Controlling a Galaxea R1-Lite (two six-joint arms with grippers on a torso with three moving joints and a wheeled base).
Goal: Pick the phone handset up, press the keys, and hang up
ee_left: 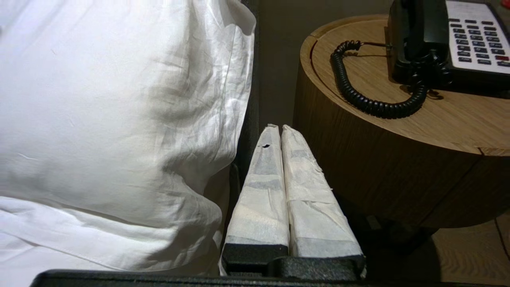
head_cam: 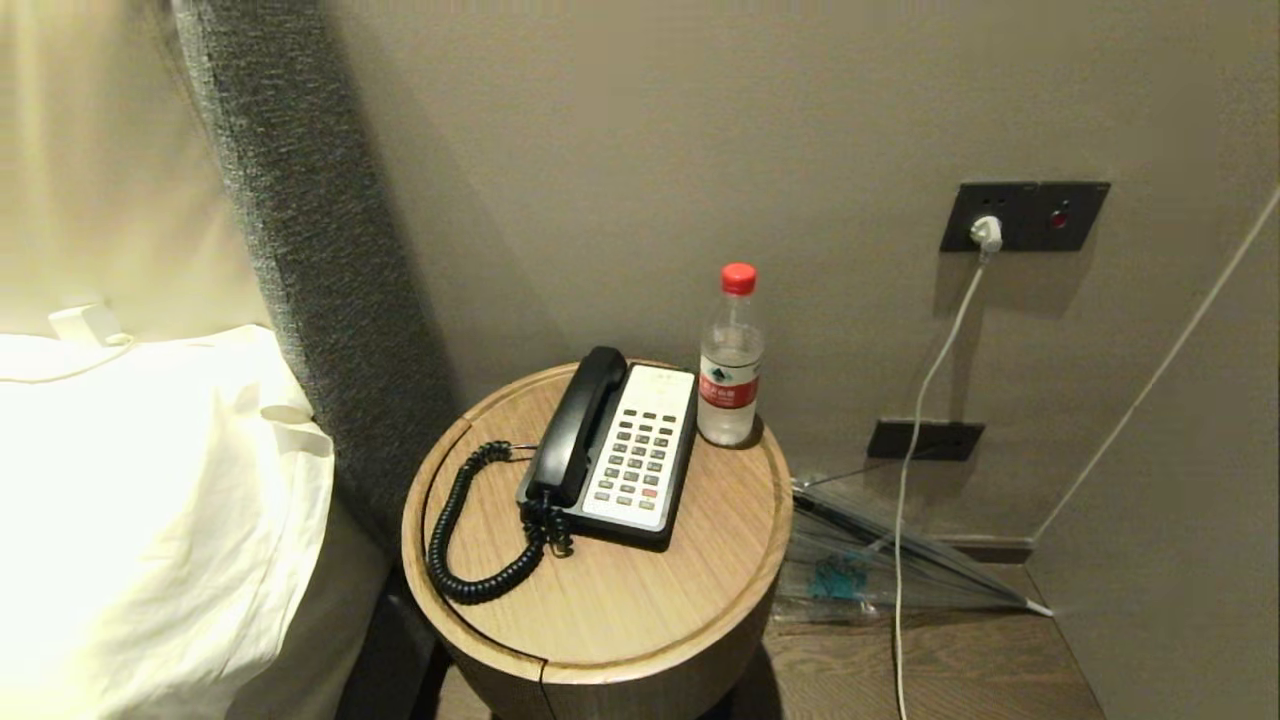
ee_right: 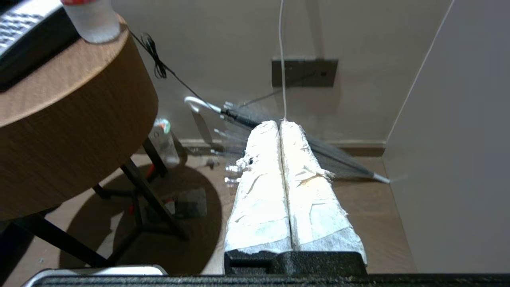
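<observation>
1. Nearest the left wrist camera, the left gripper point(ee_left: 277, 129) had its two wrapped fingers pressed together, holding nothing, low between the white pillow point(ee_left: 119, 111) and the side of the round wooden table point(ee_left: 382, 167).
2. Likewise the right gripper point(ee_right: 279, 124) was closed and empty, hanging beside the table's other flank above the floor, with a folded umbrella point(ee_right: 303, 137) lying beyond it by the wall.
3. On the tabletop, the phone handset point(head_cam: 578, 425) lay in its cradle on the left side of the phone base, and the keys point(head_cam: 635, 455) sat just beside it on the white faceplate; neither arm showed in the head view.
4. Risk, as I judged it: the coiled cord point(head_cam: 470, 540) looped close to the table's left rim, so a lift could drag the base or snag a finger.
5. A water bottle point(head_cam: 731, 360) stood just beside the base's far right corner; a wide right-arm swing might tip it.
6. Room looked tight on the left, where pillow and headboard point(head_cam: 310, 250) crowded the table; the front edge and the space above the phone were open for an approach.
</observation>
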